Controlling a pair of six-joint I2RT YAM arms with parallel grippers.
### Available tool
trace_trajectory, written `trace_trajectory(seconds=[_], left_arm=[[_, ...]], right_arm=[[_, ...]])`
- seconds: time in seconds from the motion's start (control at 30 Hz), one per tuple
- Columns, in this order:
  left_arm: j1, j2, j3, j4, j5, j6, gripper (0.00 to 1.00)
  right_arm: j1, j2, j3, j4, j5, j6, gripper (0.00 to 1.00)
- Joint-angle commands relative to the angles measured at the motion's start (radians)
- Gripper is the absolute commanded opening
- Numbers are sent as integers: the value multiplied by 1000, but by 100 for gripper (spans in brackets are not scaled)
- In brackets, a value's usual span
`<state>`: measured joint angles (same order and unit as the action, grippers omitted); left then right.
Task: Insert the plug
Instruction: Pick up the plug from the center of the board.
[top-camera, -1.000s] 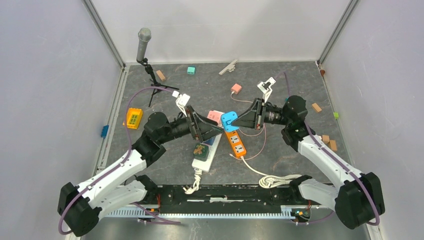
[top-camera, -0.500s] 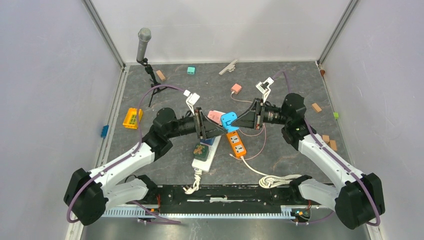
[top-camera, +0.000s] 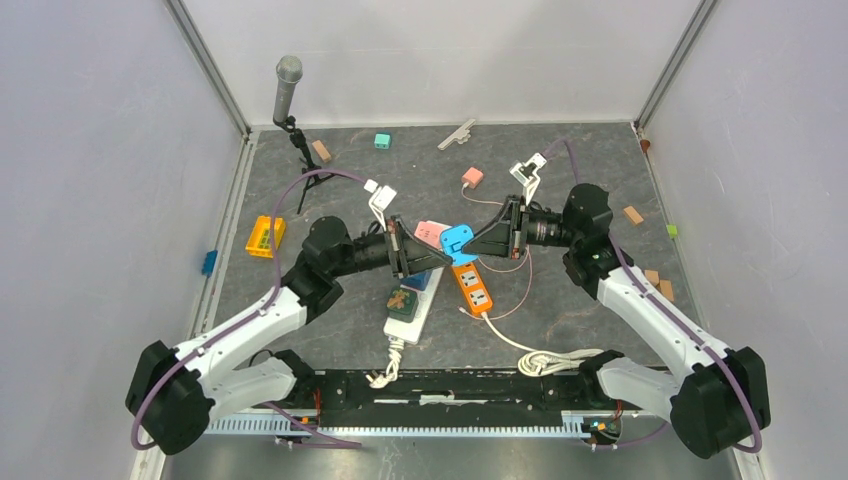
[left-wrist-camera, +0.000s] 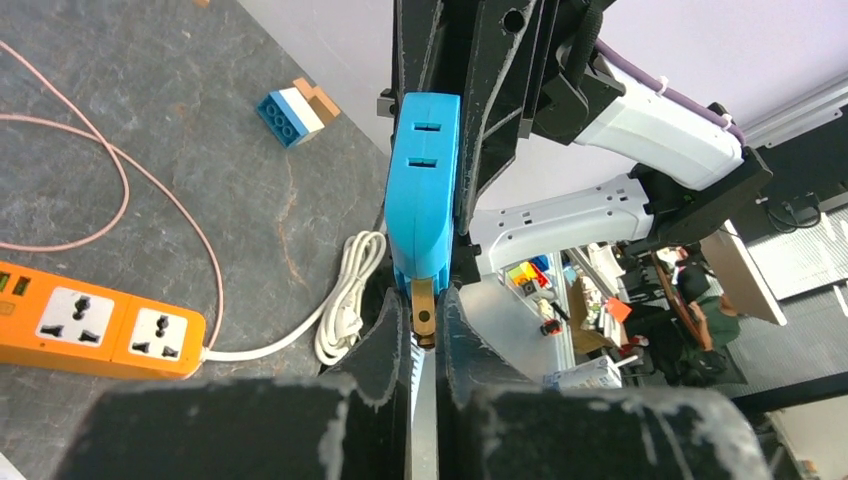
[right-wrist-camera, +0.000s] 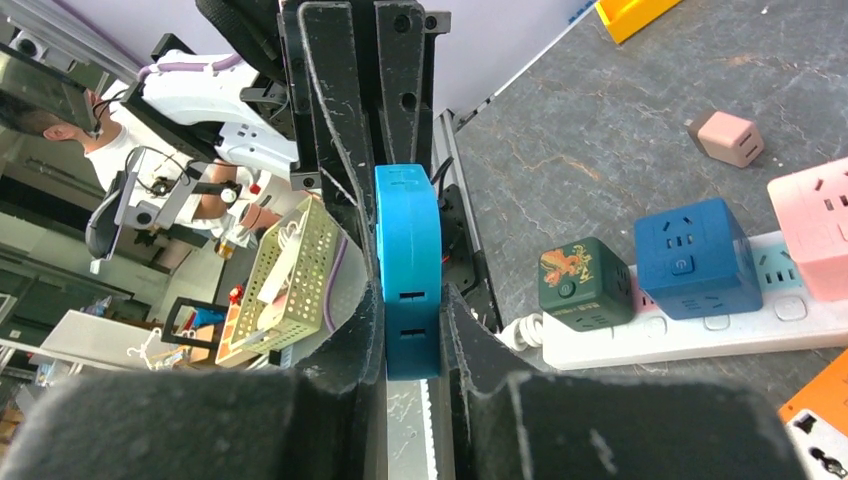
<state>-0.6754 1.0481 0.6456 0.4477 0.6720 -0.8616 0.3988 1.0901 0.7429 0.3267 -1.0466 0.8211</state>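
A light blue plug (top-camera: 458, 240) hangs in the air above the table's middle, held from both sides. My right gripper (right-wrist-camera: 410, 335) is shut on its body (right-wrist-camera: 408, 250), which fills the gap between the fingers. From the opposite side my left gripper (left-wrist-camera: 424, 312) is shut on the plug's brass prong (left-wrist-camera: 424, 300), with the blue body (left-wrist-camera: 425, 190) standing just past the fingertips. Below lie an orange power strip (top-camera: 473, 284) and a white power strip (top-camera: 417, 310) carrying a green cube (right-wrist-camera: 582, 283), a dark blue cube (right-wrist-camera: 695, 255) and a pink cube (right-wrist-camera: 815, 225).
A microphone on a stand (top-camera: 288, 90) rises at the back left. A yellow basket (top-camera: 268, 235) lies left, a small pink adapter (top-camera: 472, 177) and teal block (top-camera: 382, 141) further back. A coiled white cable (top-camera: 555, 360) sits near the right arm's base.
My left arm reached right to the plug and its jaws closed from wide open onto the prong. The right gripper kept its hold and stayed in place.
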Motion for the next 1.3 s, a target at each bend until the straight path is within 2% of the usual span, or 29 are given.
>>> trace_trajectory(seconds=[0.0, 0.03, 0.07, 0.1, 0.17, 0.2, 0.4, 0.47, 0.57, 0.7, 0.9, 0.97, 1.0, 1.07, 1.1, 1.17, 1.27], left_arm=[[0, -70, -1, -26, -14, 115, 25], [0, -80, 1, -59, -11, 135, 43], [0, -91, 9, -94, -6, 166, 70], [0, -104, 21, -152, -5, 203, 87], [6, -132, 59, -281, -10, 273, 97], [9, -142, 81, -352, -5, 306, 99], [21, -100, 310, -797, 51, 583, 100], [22, -54, 387, -920, 89, 660, 100], [21, 18, 454, -1044, 141, 736, 100], [20, 89, 480, -1081, 240, 759, 97], [-4, 146, 457, -1036, 322, 713, 85], [-19, 147, 436, -1003, 328, 691, 76], [-22, 148, 429, -992, 330, 686, 68], [-23, 145, 416, -975, 327, 673, 48], [-23, 142, 414, -974, 317, 672, 34], [-23, 129, 409, -971, 289, 672, 34], [-23, 94, 390, -936, 227, 672, 34]], right_arm=[[0, -10, 71, 0, -32, -19, 0], [1, -10, 78, -20, -33, -43, 0], [1, -9, 87, -57, -33, -76, 0], [1, -7, 100, -105, -31, -111, 0], [3, -1, 128, -215, -19, -204, 0], [6, 2, 143, -273, -10, -266, 0], [98, 79, 298, -737, 86, -646, 0], [148, 99, 328, -813, 103, -718, 0], [216, 96, 338, -824, 121, -746, 0], [291, 107, 352, -844, 158, -775, 0], [324, 129, 367, -838, 183, -759, 0], [330, 131, 379, -830, 177, -751, 0], [331, 131, 382, -828, 178, -748, 0], [333, 130, 388, -826, 184, -746, 0], [332, 127, 390, -827, 196, -745, 0], [333, 121, 393, -831, 230, -748, 13], [332, 95, 391, -815, 315, -733, 39]])
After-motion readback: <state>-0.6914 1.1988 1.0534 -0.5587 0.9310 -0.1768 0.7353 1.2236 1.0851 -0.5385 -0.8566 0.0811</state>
